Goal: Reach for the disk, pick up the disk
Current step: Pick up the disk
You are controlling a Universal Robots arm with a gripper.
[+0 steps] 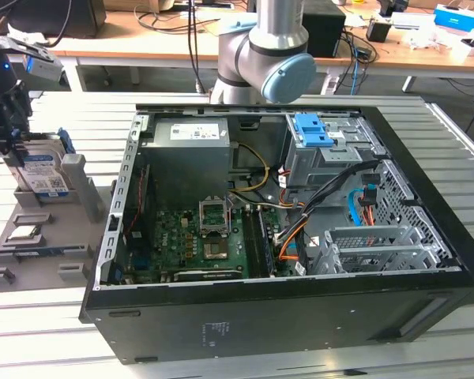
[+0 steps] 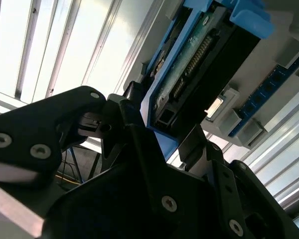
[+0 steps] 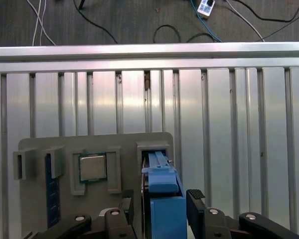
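At the exterior view's left, my gripper (image 1: pixel 17 150) hangs at the disk (image 1: pixel 46 175), which stands upright in a grey holder (image 1: pixel 77 189). In the second wrist view, the disk sits between my spread fingers (image 2: pixel 132 112). In the first wrist view, a dark gap shows beside one finger, so I am not clamping it. A processor chip (image 3: pixel 93 167) lies near.

The exterior view looked slantwise down across the counter (image 1: pixel 31 332) from well off. The first wrist view faced straight down past the pincer (image 3: pixel 162 199). The second sat nearer, sharing the disk (image 2: pixel 189 59).
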